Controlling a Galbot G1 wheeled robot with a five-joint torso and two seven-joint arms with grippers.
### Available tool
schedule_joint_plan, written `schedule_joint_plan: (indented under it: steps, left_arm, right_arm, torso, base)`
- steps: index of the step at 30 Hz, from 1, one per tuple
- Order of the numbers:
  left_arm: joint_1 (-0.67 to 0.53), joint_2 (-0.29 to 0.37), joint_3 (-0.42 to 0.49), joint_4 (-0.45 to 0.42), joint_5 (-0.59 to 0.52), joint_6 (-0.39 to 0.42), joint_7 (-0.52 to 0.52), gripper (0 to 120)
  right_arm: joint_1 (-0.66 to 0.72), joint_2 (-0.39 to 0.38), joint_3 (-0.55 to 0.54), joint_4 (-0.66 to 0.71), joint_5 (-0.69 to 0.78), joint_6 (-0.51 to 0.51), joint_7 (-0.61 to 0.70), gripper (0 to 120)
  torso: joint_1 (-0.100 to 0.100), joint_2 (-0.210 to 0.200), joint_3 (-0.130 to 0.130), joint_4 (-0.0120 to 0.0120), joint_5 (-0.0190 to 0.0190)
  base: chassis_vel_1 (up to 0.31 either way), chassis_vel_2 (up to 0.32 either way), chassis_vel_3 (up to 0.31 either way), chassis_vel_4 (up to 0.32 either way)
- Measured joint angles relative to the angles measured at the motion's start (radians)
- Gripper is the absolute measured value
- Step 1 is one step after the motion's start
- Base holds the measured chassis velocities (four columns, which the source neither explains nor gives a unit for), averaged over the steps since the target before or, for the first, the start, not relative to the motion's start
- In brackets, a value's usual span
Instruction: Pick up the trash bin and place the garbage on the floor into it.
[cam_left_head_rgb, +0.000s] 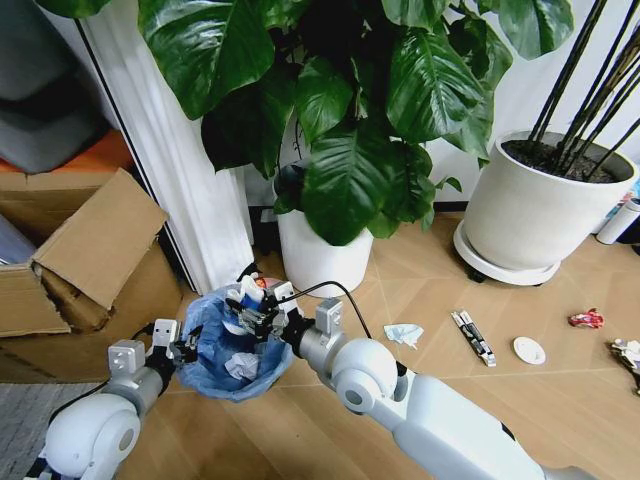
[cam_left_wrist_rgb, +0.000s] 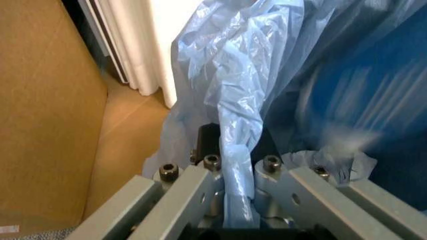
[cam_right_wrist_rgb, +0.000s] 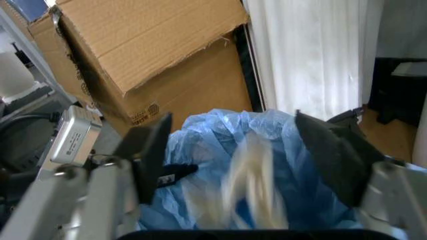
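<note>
The trash bin (cam_left_head_rgb: 234, 350) sits low at the robot's front left, just before a white curtain (cam_left_head_rgb: 190, 190) and beside a stack of cardboard boxes (cam_left_head_rgb: 80, 260); whether it rests on the floor (cam_left_head_rgb: 440, 300) or hangs off it cannot be told. It is a small round bin almost wholly wrapped in a crinkly, light-blue, see-through plastic bag whose loose folds spill over the rim, and a crumpled white paper wad (cam_left_head_rgb: 241, 366) lies inside it. The left gripper (cam_left_head_rgb: 183, 348) is at the bin's near-left rim with its fingers pinching the edge; in the left wrist view a rope of bunched blue bag (cam_left_wrist_rgb: 237, 165) runs between the two metal fingers (cam_left_wrist_rgb: 193, 187), pressed tight against the dark rim. The right gripper (cam_left_head_rgb: 258, 312) hovers over the bin's mouth, reaching across from the right, its black pads (cam_right_wrist_rgb: 150, 150) spread wide with a piece of garbage falling from between them; in the right wrist view a pale blurred piece (cam_right_wrist_rgb: 250, 185) shows below the spread jaws, over the blue lining (cam_right_wrist_rgb: 200, 200). Out on the chevron wood floor to the right lie more pieces of garbage: a crumpled pale paper (cam_left_head_rgb: 404, 334), a narrow printed tube (cam_left_head_rgb: 473, 338), a white disc (cam_left_head_rgb: 529, 350), a red crumpled wrapper (cam_left_head_rgb: 586, 319) and a printed wrapper (cam_left_head_rgb: 628, 352) at the picture's edge. Behind them stand two white plant pots (cam_left_head_rgb: 535, 215), one bearing broad green leaves (cam_left_head_rgb: 350, 120).
</note>
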Motion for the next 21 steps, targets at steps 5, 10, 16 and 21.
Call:
schedule_joint_plan:
  steps: [5, 10, 16, 21]
  left_arm:
    - [0.000, -0.001, -0.001, 0.002, 0.003, -0.001, 0.002, 0]
    - [0.000, -0.007, -0.005, 0.008, 0.018, -0.005, 0.005, 0]
    - [0.001, -0.017, -0.012, 0.013, 0.029, -0.011, 0.007, 0]
    - [0.005, -0.022, -0.018, 0.014, 0.034, -0.012, 0.010, 0]
  right_arm:
    - [0.000, -0.002, 0.003, 0.002, 0.000, 0.000, 0.000, 91]
    - [-0.018, -0.009, 0.035, 0.018, -0.009, 0.002, 0.007, 100]
    - [-0.075, -0.053, 0.108, 0.040, -0.070, 0.005, 0.011, 100]
    - [-0.142, -0.106, 0.191, 0.059, -0.139, 0.012, 0.008, 100]
  torso:
    - [0.000, 0.000, 0.000, 0.0000, 0.0000]
    - [0.000, 0.000, 0.000, 0.0001, 0.0001]
    - [0.000, 0.000, 0.000, -0.0001, 0.0001]
    - [0.000, 0.000, 0.000, 0.0000, 0.0001]
  base:
    - [0.000, 0.000, 0.000, 0.000]
    - [0.000, 0.000, 0.000, 0.000]
    - [0.000, 0.000, 0.000, 0.000]
    - [0.000, 0.000, 0.000, 0.000]
